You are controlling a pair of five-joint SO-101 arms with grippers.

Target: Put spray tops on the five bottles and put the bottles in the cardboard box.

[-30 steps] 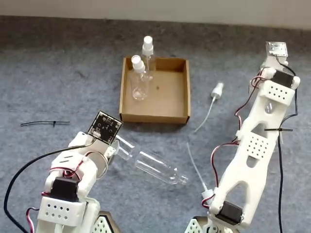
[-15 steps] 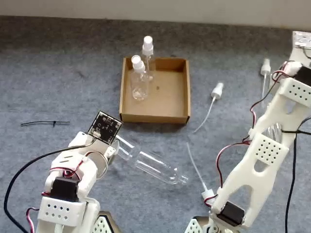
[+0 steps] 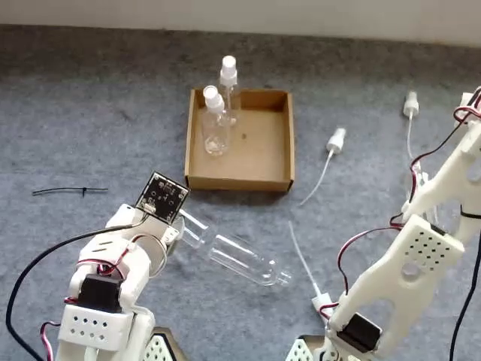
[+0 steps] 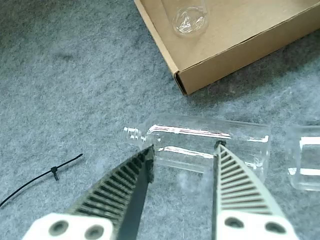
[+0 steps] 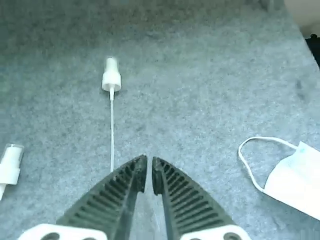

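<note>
Two bottles with spray tops [image 3: 216, 120] stand at the far left corner of the cardboard box [image 3: 275, 179]. Two clear open bottles [image 3: 248, 259] lie on the carpet in front of the box. My left gripper [image 4: 184, 151] is open, its fingertips both over one long side of the nearer lying bottle [image 4: 200, 142]. My right gripper [image 5: 149, 169] is shut, low over the carpet. Beside one of its fingers ends the tube of a loose spray top [image 5: 111, 77]. Loose spray tops also lie right of the box [image 3: 336, 141], farther right [image 3: 410, 104] and by the right arm's base [image 3: 321, 299].
A black cable tie [image 3: 71, 191] lies left of the box. A white face mask [image 5: 295, 177] lies on the carpet near my right gripper. Another spray top [image 5: 9, 167] lies at the edge of the right wrist view. The grey carpet ends at a pale wall behind.
The right arm has swung to the right, away from the box, uncovering the spray top at the far right. The left arm and the bottles have not moved.
</note>
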